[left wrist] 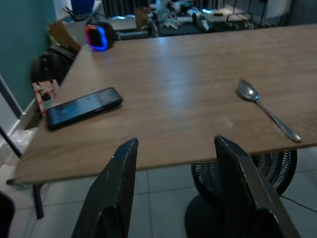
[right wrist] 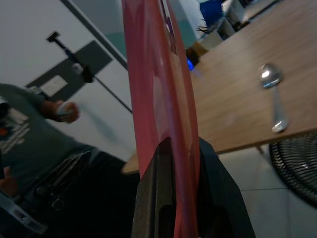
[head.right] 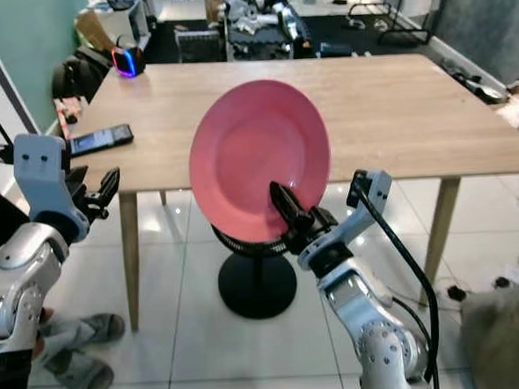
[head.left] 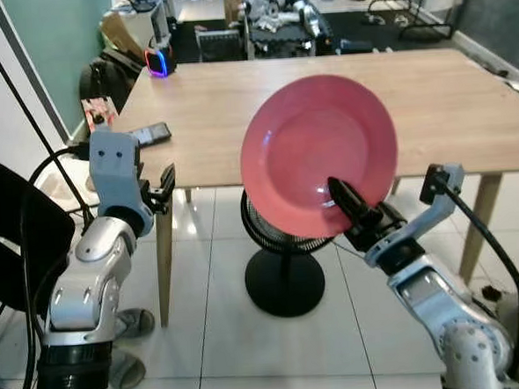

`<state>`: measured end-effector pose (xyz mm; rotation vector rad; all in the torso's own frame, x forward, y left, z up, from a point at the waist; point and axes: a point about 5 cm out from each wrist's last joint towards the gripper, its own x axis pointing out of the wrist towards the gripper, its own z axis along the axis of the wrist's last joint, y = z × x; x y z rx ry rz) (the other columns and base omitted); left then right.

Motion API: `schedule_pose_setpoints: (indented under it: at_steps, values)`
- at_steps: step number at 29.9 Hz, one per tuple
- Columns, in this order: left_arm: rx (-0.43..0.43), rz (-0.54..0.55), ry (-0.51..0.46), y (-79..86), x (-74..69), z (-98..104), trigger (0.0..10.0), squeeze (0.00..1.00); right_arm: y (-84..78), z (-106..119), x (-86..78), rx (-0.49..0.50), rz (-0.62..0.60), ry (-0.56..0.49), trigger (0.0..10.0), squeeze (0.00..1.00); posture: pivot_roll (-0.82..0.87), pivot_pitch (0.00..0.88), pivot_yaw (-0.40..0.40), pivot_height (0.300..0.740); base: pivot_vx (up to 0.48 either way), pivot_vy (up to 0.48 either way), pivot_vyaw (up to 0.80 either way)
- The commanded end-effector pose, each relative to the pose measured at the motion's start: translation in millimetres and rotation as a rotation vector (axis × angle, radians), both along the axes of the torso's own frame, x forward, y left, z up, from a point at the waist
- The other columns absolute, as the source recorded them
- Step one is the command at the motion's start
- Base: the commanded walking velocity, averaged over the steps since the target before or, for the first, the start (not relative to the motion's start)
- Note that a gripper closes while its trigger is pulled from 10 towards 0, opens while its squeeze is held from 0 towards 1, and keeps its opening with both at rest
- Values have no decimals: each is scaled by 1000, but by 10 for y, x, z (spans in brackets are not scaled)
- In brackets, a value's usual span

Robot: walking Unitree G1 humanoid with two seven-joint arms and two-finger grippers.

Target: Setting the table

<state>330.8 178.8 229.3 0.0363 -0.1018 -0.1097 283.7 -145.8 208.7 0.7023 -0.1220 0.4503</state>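
Note:
My right gripper [head.left: 350, 205] is shut on the lower rim of a pink plate [head.left: 319, 151]. It holds the plate upright and tilted, in front of the near edge of the wooden table [head.left: 452, 103]. In the right wrist view the plate [right wrist: 158, 84] stands edge-on between the fingers. A metal spoon [left wrist: 267, 111] lies on the table near its front edge; the right wrist view shows the spoon [right wrist: 273, 101] too. My left gripper [left wrist: 178, 198] is open and holds nothing, level with the table's left front corner.
A black phone [head.left: 150, 133] lies near the table's left edge, and a speaker with a glowing ring [head.left: 158, 61] stands at the far left corner. A black floor fan [head.left: 284, 263] stands under the table. A person [right wrist: 29, 144] sits to one side.

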Motion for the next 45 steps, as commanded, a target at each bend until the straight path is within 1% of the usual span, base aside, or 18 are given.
schedule_pose_setpoints:
  at_steps: [1, 24, 34, 45]
  values:
    - [2, -7, 23, -15, 3, -44, 10000, 4, -23, 21, -12, 6, -8, -11, 10000, 0, -31, 0, 78, 740, 405, -251, 0]
    - [2, -8, 27, -18, 0, -50, 10000, 4, -27, 17, -9, 7, -14, -6, 10000, 0, -28, 4, 78, 740, 406, -251, 0]
    - [4, -13, 21, -26, -4, -40, 10000, 0, -26, 11, -2, 9, -13, -4, 10000, 0, -24, 1, 78, 740, 403, 0, 0]
    - [-14, -37, 9, -66, -17, -12, 10000, 0, -20, 11, 3, 11, -14, -6, 10000, 0, -23, 0, 79, 740, 0, 0, 0]
